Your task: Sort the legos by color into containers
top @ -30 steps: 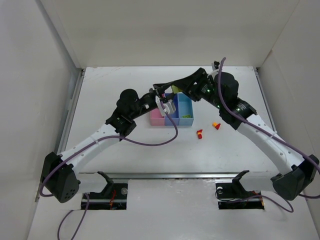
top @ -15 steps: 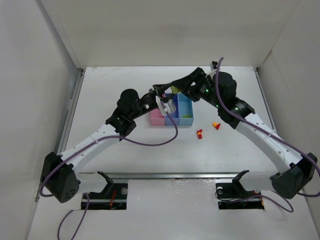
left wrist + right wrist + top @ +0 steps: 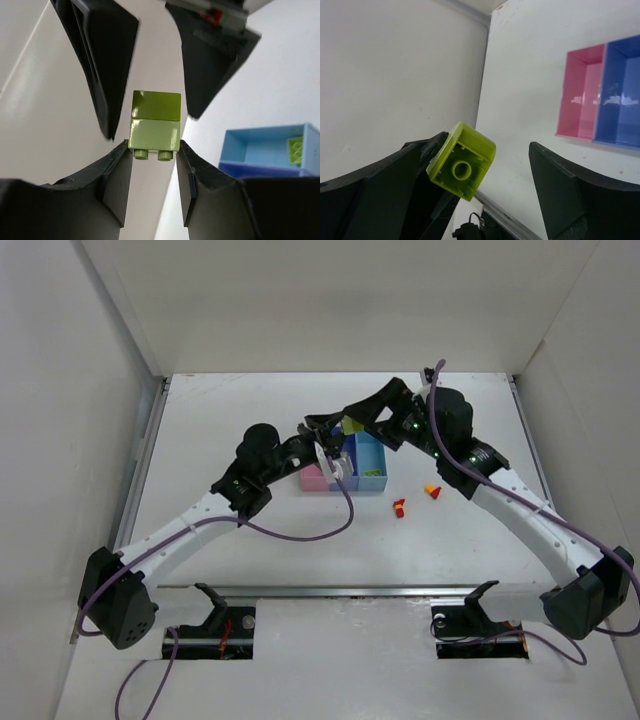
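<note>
A yellow-green lego (image 3: 155,134) sits pinched between my left gripper's (image 3: 154,150) fingertips, studs toward that camera. In the top view it (image 3: 352,424) hangs above the containers. My right gripper (image 3: 492,150) is open around the same lego (image 3: 461,161): the brick's hollow underside leans on one finger and the other finger stands well apart. The pink bin (image 3: 313,477), medium blue bin (image 3: 620,95) and light blue bin (image 3: 372,462) stand joined in a row. A yellow-green lego (image 3: 295,148) lies in the light blue bin (image 3: 250,145).
Two small red and orange-yellow legos (image 3: 399,507) (image 3: 432,490) lie on the white table to the right of the bins. Both arms meet over the bins and hide most of the medium blue one in the top view. White walls enclose the table.
My left wrist has shifted slightly toward the bins' near side. The right gripper has barely shifted. The yellow-green lego stays between the two grippers above the bins.
</note>
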You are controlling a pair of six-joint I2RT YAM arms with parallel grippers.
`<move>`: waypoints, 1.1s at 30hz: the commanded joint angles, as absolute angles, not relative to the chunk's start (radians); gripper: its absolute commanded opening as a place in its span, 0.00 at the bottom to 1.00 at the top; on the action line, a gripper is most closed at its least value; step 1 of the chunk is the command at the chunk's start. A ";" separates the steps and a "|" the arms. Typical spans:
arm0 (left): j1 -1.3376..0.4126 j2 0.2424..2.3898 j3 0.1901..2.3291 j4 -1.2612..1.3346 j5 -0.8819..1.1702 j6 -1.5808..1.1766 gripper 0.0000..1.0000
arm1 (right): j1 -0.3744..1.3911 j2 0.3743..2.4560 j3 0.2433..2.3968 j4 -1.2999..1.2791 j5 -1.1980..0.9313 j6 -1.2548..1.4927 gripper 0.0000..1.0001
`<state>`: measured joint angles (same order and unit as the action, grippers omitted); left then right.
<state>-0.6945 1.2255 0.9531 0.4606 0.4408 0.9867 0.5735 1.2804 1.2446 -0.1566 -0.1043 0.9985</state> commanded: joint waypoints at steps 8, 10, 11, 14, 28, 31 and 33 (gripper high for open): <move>-0.701 1.183 0.749 0.612 0.268 1.457 0.00 | 0.491 1.279 1.199 -0.146 -0.262 0.947 0.95; -0.710 1.183 0.710 0.688 0.246 1.544 0.00 | 0.482 1.314 1.218 -0.146 -0.337 0.934 0.95; -0.710 1.183 0.671 0.718 0.245 1.578 0.00 | 0.482 1.330 1.218 -0.146 -0.359 0.925 0.95; -0.710 1.183 0.637 0.837 0.245 1.600 0.00 | 0.482 1.371 1.218 -0.137 -0.397 0.911 0.91; -0.710 1.141 0.615 0.838 0.301 1.560 0.00 | 0.462 1.473 1.190 0.123 -0.578 0.962 0.74; -0.710 1.150 0.615 0.859 0.301 1.546 0.00 | 0.462 1.494 1.166 0.179 -0.623 1.009 0.76; -0.710 1.161 0.615 0.871 0.290 1.546 0.00 | 0.462 1.494 1.148 0.262 -0.646 1.058 0.80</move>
